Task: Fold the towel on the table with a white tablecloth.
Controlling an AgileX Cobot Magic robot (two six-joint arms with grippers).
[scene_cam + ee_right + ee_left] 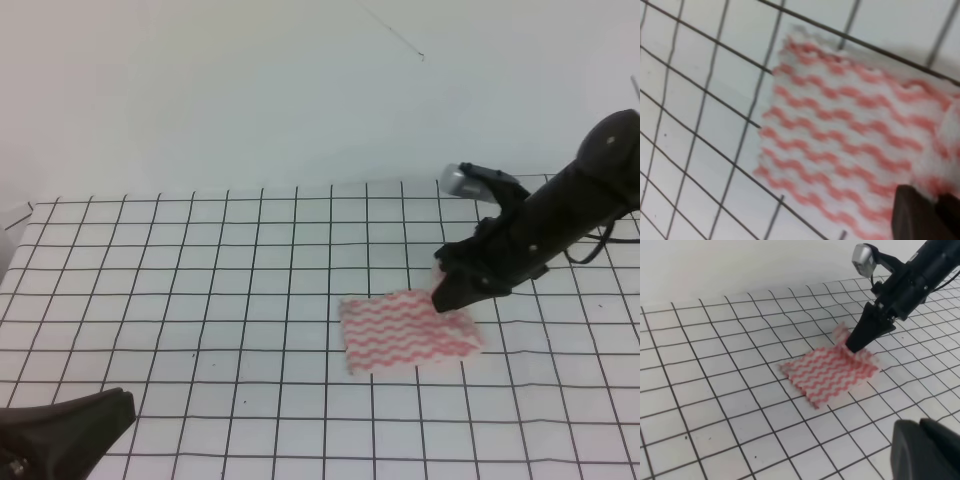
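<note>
The right gripper (pixel 443 291) pinched the middle of the towel's right edge, lifted beneath it; the fold looked barely begun.

Towel (pixel 405 333): pink-red & white wavy stripes, running along its length. Tablecloth (pixel 200 300): white w/ thin black grid lines making small squares, a few tiny dark specks on it. Right gripper (pixel 443 294): black, w/ a grey-silver part on top of the arm. Left gripper (pixel 70 425): black. Wall (pixel 250 90) behind: plain pale white-grey.
</note>
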